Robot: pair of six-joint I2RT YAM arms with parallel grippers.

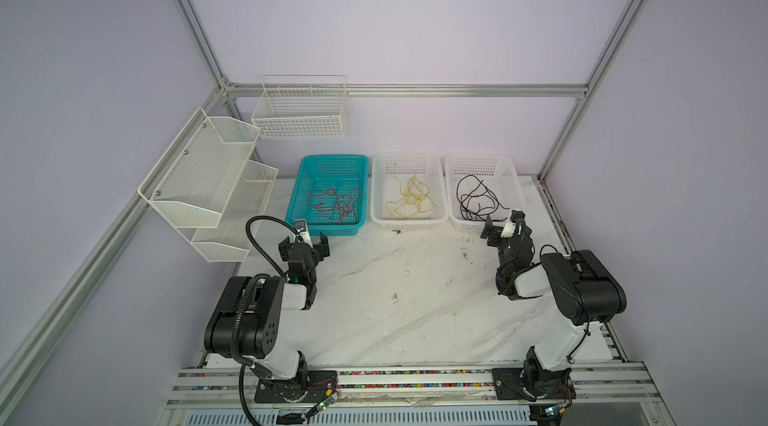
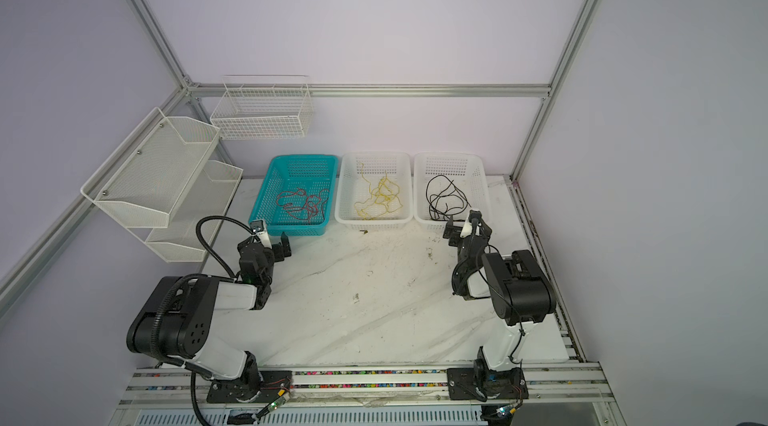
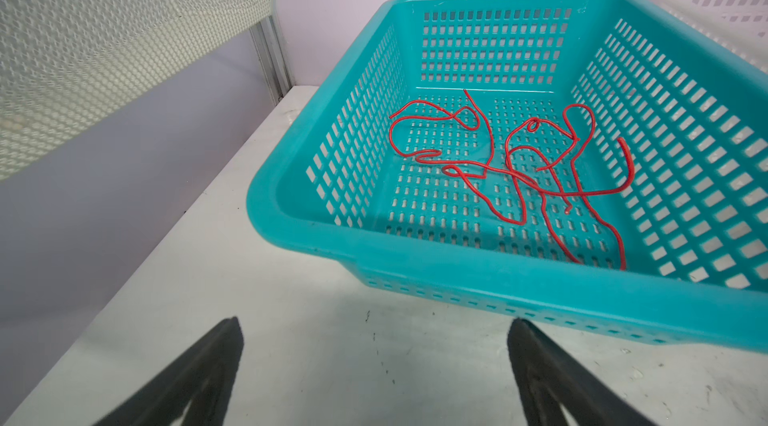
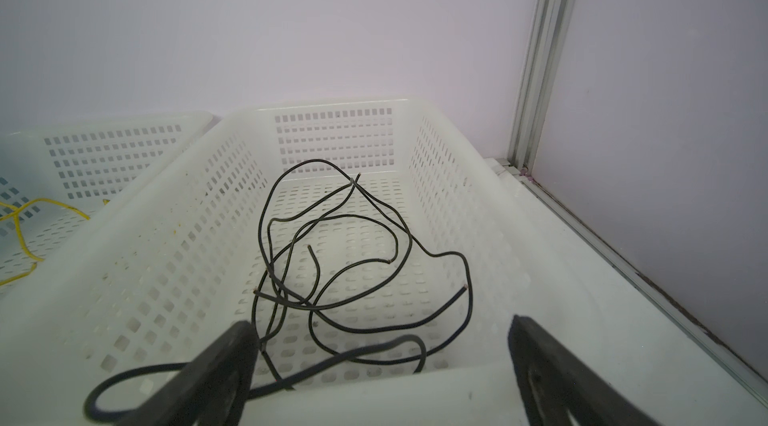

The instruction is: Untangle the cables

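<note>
Left gripper (image 3: 374,326), jaws wide apart and empty, hovers over the bare table (image 1: 395,311) just short of the near rim of the teal basket (image 1: 320,229). Right gripper (image 4: 380,322), likewise spread and empty, hangs at the near rim of the right white basket (image 1: 482,157).

The three baskets stand in a row along the table's far edge, the right white one toward the far right corner. The cables lie sorted by colour:
- red cables (image 3: 511,170) in the teal basket
- yellow cables (image 1: 409,197) in the middle white basket (image 1: 409,223)
- black cables (image 4: 332,261) in the right white basket

Within each bunch the strands cross and loop over one another.

Probable hazards:
- **Dragging:** a pull on one strand may lift the whole bunch, or drag the light basket, because the crossings bind.
- **Slipping:** a thin strand may slip out between broad fingers.
- **Catching:** a fingertip may catch in the slotted floor or strike the rim on descent.
- **Snagging:** a dark lead (image 4: 257,365), blurred close to the right wrist lens, may snag. Whether it is a cable or the arm's own wiring cannot be told.
</note>
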